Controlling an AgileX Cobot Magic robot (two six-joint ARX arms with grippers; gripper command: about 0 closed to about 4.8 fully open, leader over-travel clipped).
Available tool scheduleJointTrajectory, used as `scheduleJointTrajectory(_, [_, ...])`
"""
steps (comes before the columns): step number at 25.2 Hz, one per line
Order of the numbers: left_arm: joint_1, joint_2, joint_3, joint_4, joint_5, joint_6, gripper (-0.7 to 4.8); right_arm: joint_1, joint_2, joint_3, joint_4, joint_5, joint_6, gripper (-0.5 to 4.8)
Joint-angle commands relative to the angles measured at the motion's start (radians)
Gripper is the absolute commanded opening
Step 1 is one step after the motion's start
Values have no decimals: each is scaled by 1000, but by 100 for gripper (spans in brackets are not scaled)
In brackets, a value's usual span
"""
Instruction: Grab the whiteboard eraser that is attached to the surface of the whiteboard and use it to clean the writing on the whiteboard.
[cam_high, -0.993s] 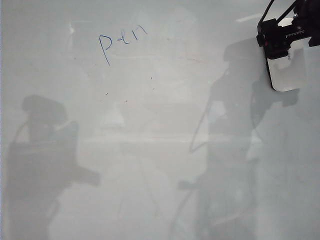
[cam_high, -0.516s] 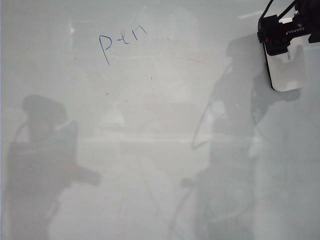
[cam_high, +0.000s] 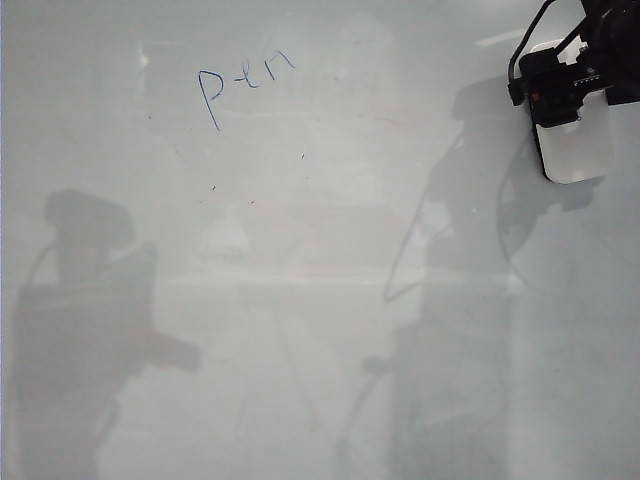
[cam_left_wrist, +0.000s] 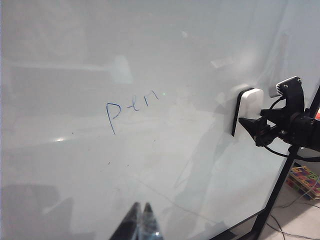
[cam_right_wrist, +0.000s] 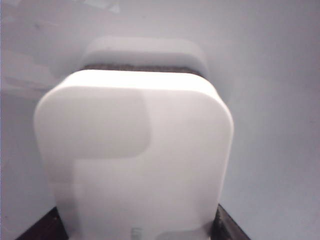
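On the whiteboard, upper right in the exterior view: the whiteboard eraser (cam_high: 577, 152) sits flat against the glossy surface, long side running up and down, its upper end covered by the black right claw (cam_high: 562, 92).
Whiteboard eraser: a white rounded block with a dark strip where it meets the board; the right wrist view (cam_right_wrist: 135, 150) is almost filled by its smooth top, and the left wrist view (cam_left_wrist: 250, 106) shows it side-on.
Right claw: astride the eraser's end, one dark finger (cam_right_wrist: 226, 226) at each lower corner of the block; the jaws stand wide, and I cannot tell whether they press on the eraser's sides or merely flank it. From the left wrist view it (cam_left_wrist: 260, 131) reaches in level toward the board.
Left claw: low and well apart from the eraser, seen only in its own wrist view (cam_left_wrist: 140, 222); clenched, its two tips meeting, holding nothing.
Writing: thin blue letters reading "pen" (cam_high: 245, 85), upper left of the board, far from the eraser and unwiped (cam_left_wrist: 131, 107).
Whiteboard: pale grey-white (cam_high: 320, 300), with a few dark specks below the writing and soft grey shadows of both arms.
Stand: a black leg (cam_left_wrist: 275, 200) at the board's edge.
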Motion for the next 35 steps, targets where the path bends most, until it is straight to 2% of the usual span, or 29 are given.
scheduleJointTrajectory(1, [0,0,3,10,3,5,-5,0,-2,3,24,0,-1,344])
scheduleJointTrajectory(4, [0,0,3,10,3,5,-5,0,-5,3,22,0,-1,284])
scheduleJointTrajectory(10, [0,0,3,10,3,5,-5,42,-57,3,-54,4,-2,268])
scheduleJointTrajectory(14, [0,0,3,10,3,6,-5,113,-119,3,-88,9,-45,236])
scheduleJointTrajectory(19, [0,0,3,10,-26,6,-5,216,-182,16,-143,8,-55,222])
scheduleJointTrajectory(20, [0,0,3,10,-26,5,-5,270,-187,53,-213,13,-82,187])
scheduleJointTrajectory(22, [0,0,2,10,-27,5,-5,348,-171,130,-308,55,-129,183])
scheduleJointTrajectory(26, [0,0,3,12,-70,5,-5,463,-97,263,-373,168,-257,183])
scheduleJointTrajectory(31, [0,0,3,11,-123,5,-5,548,43,410,-371,193,-342,184])
scheduleJointTrajectory(35, [0,0,3,12,-138,5,-5,571,207,530,-365,293,-341,184])
